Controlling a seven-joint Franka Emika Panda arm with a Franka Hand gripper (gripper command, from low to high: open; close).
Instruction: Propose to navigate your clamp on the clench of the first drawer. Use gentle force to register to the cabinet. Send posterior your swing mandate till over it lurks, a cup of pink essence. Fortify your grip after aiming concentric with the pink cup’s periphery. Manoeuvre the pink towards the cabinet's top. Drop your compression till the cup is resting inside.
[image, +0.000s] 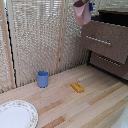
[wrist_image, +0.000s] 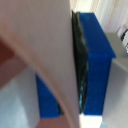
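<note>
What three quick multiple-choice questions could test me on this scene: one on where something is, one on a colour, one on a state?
1. Where is the pink cup?
A. On the floor
B. Up in the air beside the cabinet
C. On the plate

2. What colour is the mug on the floor?
A. Blue
B. Green
C. Red

3. How is the gripper?
A. Open, empty
B. Shut on the cup's wall
C. Out of sight

Answers: B, the cup hangs high by the cabinet's top; A, it is plainly blue; B, the wrist view shows blue fingers pinching the pink wall.
</note>
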